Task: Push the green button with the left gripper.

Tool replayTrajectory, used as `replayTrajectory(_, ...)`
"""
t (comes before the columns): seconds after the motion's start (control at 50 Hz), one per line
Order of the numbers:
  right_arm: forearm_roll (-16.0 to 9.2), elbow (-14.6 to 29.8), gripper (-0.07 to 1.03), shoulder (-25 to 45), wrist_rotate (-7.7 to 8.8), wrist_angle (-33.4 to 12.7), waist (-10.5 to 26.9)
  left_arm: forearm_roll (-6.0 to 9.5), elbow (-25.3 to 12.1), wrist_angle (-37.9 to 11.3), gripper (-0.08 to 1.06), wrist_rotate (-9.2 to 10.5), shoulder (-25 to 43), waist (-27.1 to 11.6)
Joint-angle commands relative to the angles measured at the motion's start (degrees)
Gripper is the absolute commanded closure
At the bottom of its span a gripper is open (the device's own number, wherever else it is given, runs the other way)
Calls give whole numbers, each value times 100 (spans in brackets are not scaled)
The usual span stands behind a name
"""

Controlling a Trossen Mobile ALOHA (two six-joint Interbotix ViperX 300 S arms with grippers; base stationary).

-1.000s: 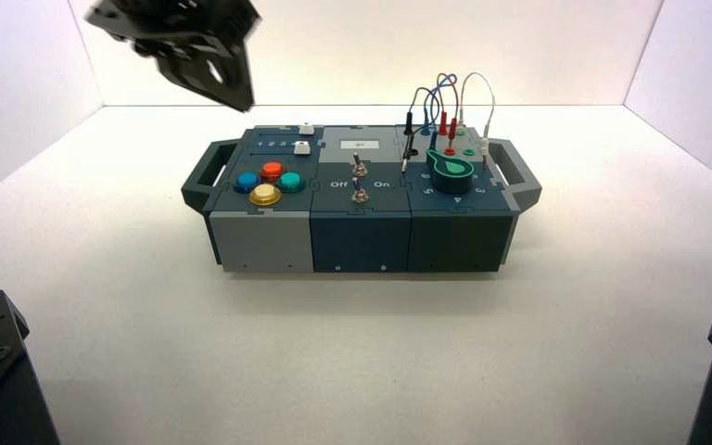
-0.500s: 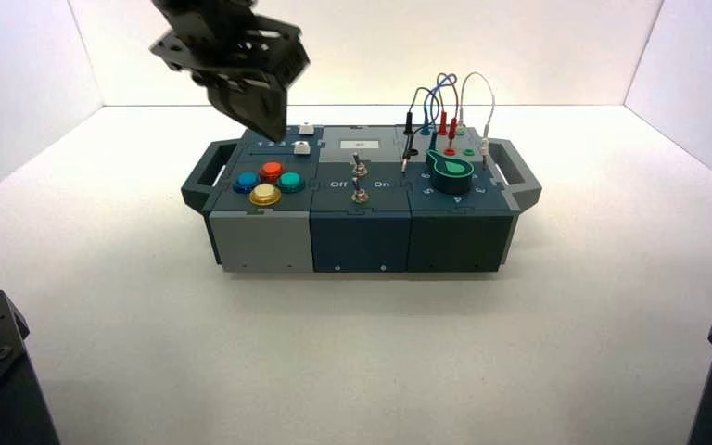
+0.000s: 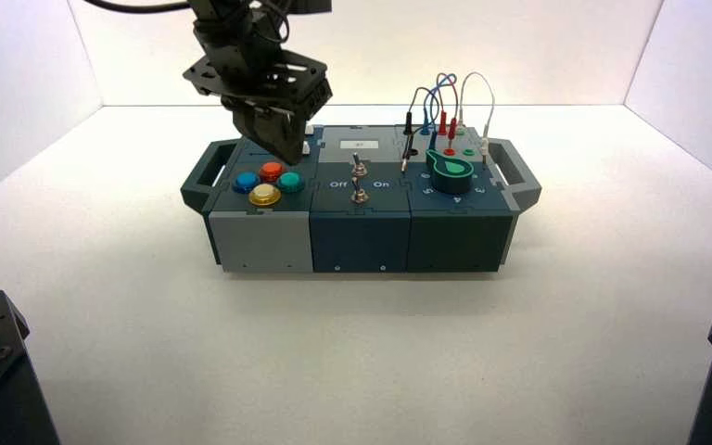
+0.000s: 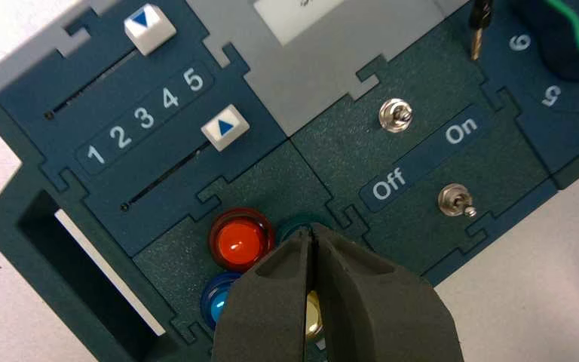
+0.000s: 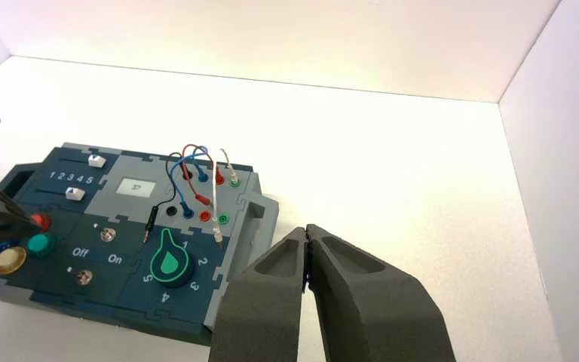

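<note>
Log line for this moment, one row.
left gripper: shut, above green button, no contact seen | right gripper: shut, parked off the box | button not yet pressed

A dark box (image 3: 362, 218) with side handles stands on a white desk (image 3: 352, 352). On its left section sit a red button (image 4: 240, 240), a blue button (image 3: 246, 182) and a yellow button (image 3: 264, 195), behind them two white sliders (image 4: 225, 127) beside a 1-to-5 scale. In the middle, two toggle switches (image 4: 395, 116) flank "Off" and "On". To the right sit a dark knob (image 3: 449, 171) and looping wires (image 3: 450, 97).
</note>
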State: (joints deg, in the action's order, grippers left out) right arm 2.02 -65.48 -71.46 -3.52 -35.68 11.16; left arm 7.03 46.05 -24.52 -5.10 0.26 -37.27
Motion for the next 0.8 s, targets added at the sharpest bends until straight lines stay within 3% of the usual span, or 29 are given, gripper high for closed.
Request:
replayTrajectory(0.02,9,185,98,44,0,53,0,0,-132,35,101,-26,0,-35)
replayTrajectory(0.8,9,185,98,44,0,62,0,0,-105,-9,101,-35,220,-35)
